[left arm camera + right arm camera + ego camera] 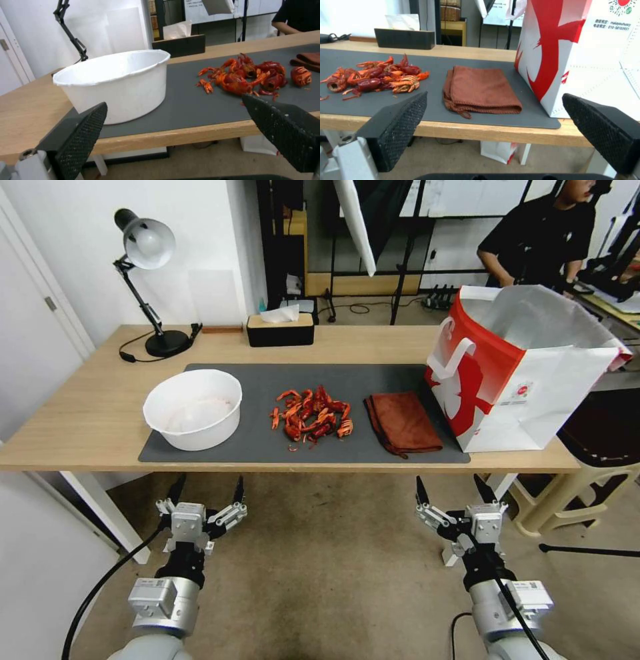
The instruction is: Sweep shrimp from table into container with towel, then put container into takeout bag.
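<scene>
A heap of red-orange shrimp [312, 415] [248, 75] [375, 76] lies in the middle of the dark grey mat [267, 440] on the light-wood table [80, 413]. Left of the heap stands the round white container [193, 409] [116, 81]. To the right of the shrimp a folded rust-brown towel [403, 423] [480, 90] lies flat. The red and white takeout bag [520, 367] [586, 55] stands upright and open at the mat's right end. My left gripper [207, 492] [173, 110] and right gripper [453, 490] [493, 105] hang open in front of the table's front edge, holding nothing.
A black tissue box [280, 328] [405, 38] and a desk lamp [150, 280] stand along the table's back edge. A beige plastic stool [587, 473] sits past the table's right end. A person in black stands behind the bag.
</scene>
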You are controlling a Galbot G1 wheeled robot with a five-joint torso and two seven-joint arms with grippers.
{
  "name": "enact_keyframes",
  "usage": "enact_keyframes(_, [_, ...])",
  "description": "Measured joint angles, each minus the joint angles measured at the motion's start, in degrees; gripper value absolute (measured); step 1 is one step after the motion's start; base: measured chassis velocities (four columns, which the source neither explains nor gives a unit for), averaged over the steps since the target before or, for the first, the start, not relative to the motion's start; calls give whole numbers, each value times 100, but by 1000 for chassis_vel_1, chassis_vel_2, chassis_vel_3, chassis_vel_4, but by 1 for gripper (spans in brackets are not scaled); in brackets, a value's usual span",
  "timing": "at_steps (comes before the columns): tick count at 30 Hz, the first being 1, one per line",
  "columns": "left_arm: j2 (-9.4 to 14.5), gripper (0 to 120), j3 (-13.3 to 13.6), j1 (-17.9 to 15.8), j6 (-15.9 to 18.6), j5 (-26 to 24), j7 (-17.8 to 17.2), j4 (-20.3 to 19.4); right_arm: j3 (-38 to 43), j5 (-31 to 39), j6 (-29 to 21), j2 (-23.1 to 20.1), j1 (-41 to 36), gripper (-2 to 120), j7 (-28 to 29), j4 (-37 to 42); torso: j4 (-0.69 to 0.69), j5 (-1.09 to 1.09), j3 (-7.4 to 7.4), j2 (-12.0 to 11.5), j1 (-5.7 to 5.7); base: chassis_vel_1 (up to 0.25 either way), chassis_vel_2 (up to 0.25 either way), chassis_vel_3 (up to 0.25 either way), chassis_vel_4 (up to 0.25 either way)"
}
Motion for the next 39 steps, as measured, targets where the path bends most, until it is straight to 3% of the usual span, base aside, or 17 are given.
enact_keyframes(13, [6,100,9,-1,4,-9,-23,-2,-48,-11,-22,14,4,100,-10,-4,0,0,0,0,0,0,0,0,0])
enact_keyframes(16, [125,100,213,-36,140,-220,-489,-103,-678,-326,-527,262,98,100,-241,-226,0,1,0,0,0,0,0,0,0])
enact_keyframes(17, [125,100,213,-36,140,-220,-489,-103,-678,-326,-527,262,98,100,-241,-226,0,1,0,0,0,0,0,0,0])
enact_keyframes(20, [283,100,485,-82,329,-498,-1106,-235,-1087,-496,-844,428,165,100,-396,-346,1,-3,0,0,0,0,0,0,0])
enact_keyframes(27, [407,100,707,-120,469,-706,-1550,-341,-1098,-467,-870,431,187,100,-401,-339,-3,1,0,0,0,0,0,0,0])
enact_keyframes(29, [393,100,695,-120,460,-699,-1525,-327,-1081,-450,-870,422,192,100,-399,-324,1,-1,0,0,0,0,0,0,0])
enact_keyframes(34, [461,100,957,-181,558,-941,-2011,-340,-1033,-392,-877,403,235,100,-377,-293,0,1,0,0,0,0,0,0,0])
enact_keyframes(39, [446,100,938,-173,477,-886,-2019,-281,-970,-380,-880,351,249,100,-345,-261,0,0,0,0,0,0,0,0,0])
